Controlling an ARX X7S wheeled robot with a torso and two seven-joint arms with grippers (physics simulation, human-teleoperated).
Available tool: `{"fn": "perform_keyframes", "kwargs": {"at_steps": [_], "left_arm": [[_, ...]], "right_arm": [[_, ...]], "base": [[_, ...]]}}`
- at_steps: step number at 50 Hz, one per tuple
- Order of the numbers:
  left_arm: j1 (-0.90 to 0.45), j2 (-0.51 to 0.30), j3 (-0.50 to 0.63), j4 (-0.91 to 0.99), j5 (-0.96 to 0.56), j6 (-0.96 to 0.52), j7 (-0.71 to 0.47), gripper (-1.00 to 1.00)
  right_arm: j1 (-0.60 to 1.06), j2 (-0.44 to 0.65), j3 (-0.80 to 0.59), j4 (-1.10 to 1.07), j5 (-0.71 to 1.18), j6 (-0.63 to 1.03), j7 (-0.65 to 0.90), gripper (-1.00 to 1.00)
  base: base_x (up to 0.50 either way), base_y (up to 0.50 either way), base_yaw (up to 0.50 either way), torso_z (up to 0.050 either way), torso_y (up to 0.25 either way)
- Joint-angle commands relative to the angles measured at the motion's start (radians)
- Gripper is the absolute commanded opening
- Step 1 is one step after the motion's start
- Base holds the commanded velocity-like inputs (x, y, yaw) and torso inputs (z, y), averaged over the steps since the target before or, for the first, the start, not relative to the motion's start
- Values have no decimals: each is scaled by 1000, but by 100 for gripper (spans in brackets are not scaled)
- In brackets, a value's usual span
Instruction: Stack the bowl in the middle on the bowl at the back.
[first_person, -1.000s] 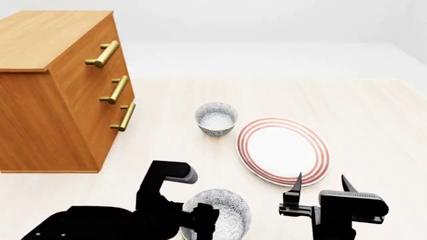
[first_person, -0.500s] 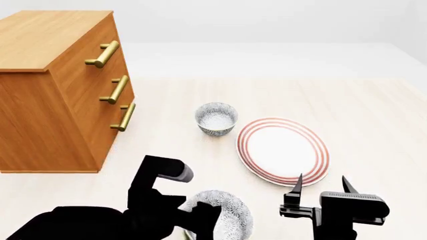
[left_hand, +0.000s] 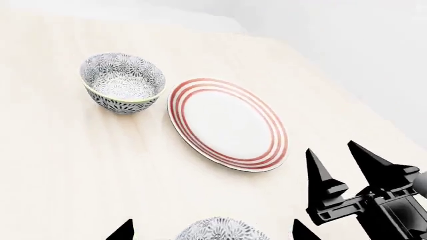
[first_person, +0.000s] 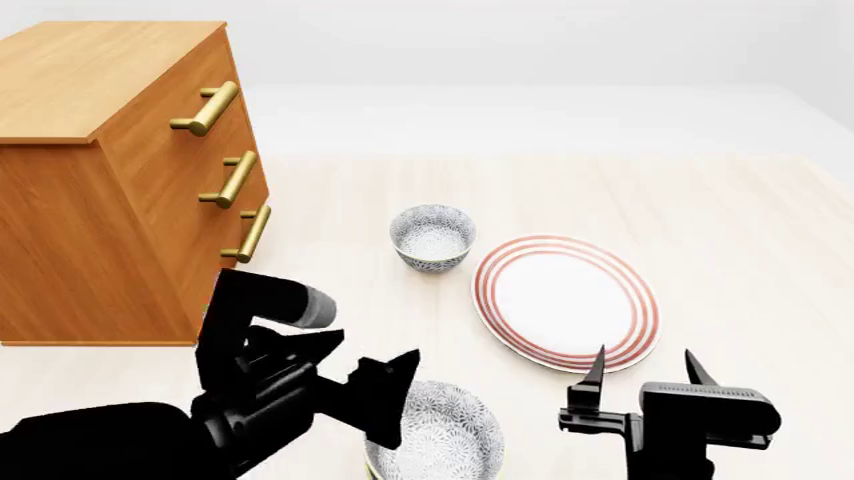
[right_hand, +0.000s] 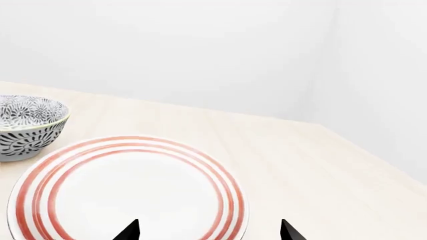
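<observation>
- Bowl in the middle (left_hand: 222, 229) shows in the left wrist view only as a sliver of speckled rim at the frame's edge, between the two dark tips of the left pincer (left_hand: 210, 231); the tips stand apart on either side of it, so the pincer reads as released and not clamped; the bowl at the back (left_hand: 123, 83) sits on the surface (left_hand: 80, 165) just beside the red-ringed plate (left_hand: 228, 124); the risk, as I judge it, is closing with one tip off the rim, so the bowl tips or skids away.
- Bowl in the middle (first_person: 441, 435) lies near the front edge in the head view, with the left pincer (first_person: 350, 392) slanted down over its left rim from a raised, bent arm; whether a tip touches the rim I cannot tell; the bowl at the back (first_person: 433, 237) stands just beside the plate (first_person: 567, 300), on the side toward the dresser (first_person: 114, 180); a carry that runs low could clip the plate; the right pincer (first_person: 642, 375) hovers with spread tips, holding nothing.
- Right wrist view shows the right pincer (right_hand: 208, 231) parted over the plate (right_hand: 127, 190), with the back bowl (right_hand: 28, 125) beyond it; a stray drop here would knock the plate.
</observation>
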Motion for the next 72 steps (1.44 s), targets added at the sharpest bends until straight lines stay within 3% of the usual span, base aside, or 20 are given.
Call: {"fn": "perform_keyframes", "kwargs": {"at_steps": [1,14,24,39,42,46,53,72], "left_arm": [[93,-15,-72,113,286,112,50,100],[293,7,-174,168,618,368,147,100],[455,36,-272,209,754,552,168,100],[604,32,-427,313,743,715,168,100],[662,30,-466,347,746,763,192,100],[734,37,-515,380,751,826,224,100],[818,59,-560,399,757,900,275,100],[818,63,-552,395,761,910,277,100]], "right_arm": [[-30,12,16,-100,1,20,23,100],[-98,53,45,-385,-15,90,62,100],[-103,73,50,-565,-49,150,90,100],[-106,89,28,-800,-174,221,133,100],[-142,6,58,-801,-267,165,48,100],[-174,-321,200,-801,-443,30,-304,100],[-244,-323,199,-801,-462,-77,-273,100],[-278,-323,206,-801,-443,-127,-266,100]], "base": [[0,0,0,0,0],[0,0,0,0,0],[0,0,0,0,0],[0,0,0,0,0],[0,0,0,0,0],[0,0,0,0,0],[0,0,0,0,0],[0,0,0,0,0]]}}
